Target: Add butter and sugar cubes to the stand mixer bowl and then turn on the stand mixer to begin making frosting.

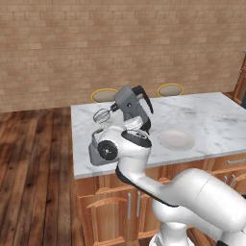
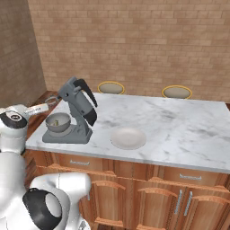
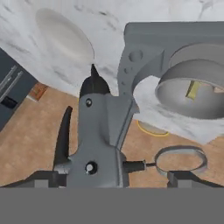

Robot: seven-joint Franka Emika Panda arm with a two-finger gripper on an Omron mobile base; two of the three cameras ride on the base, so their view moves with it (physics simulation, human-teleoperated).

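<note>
The end effector [image 3: 113, 177], cut off low in the hand view, stands wide open and empty beside the dark grey tilt-head stand mixer [image 3: 98, 144]. Its shiny grey metal bowl [image 3: 194, 89] on the white marble counter [image 2: 179, 126] holds the small pale yellow butter block [image 3: 193, 89], partly hidden.

Dark grey stand mixer [image 2: 74, 114], head tilted up, butter [image 3: 192, 89] inside stand mixer bowl [image 2: 58, 122]

Brick wall [image 1: 72, 43] behind, dark wood plank floor [image 1: 33, 168], island with white marble countertop [image 2: 179, 126], wooden cabinet fronts [image 2: 157, 197] with metal handles, two round yellow-rimmed stools [image 2: 111, 87] at far side.
</note>
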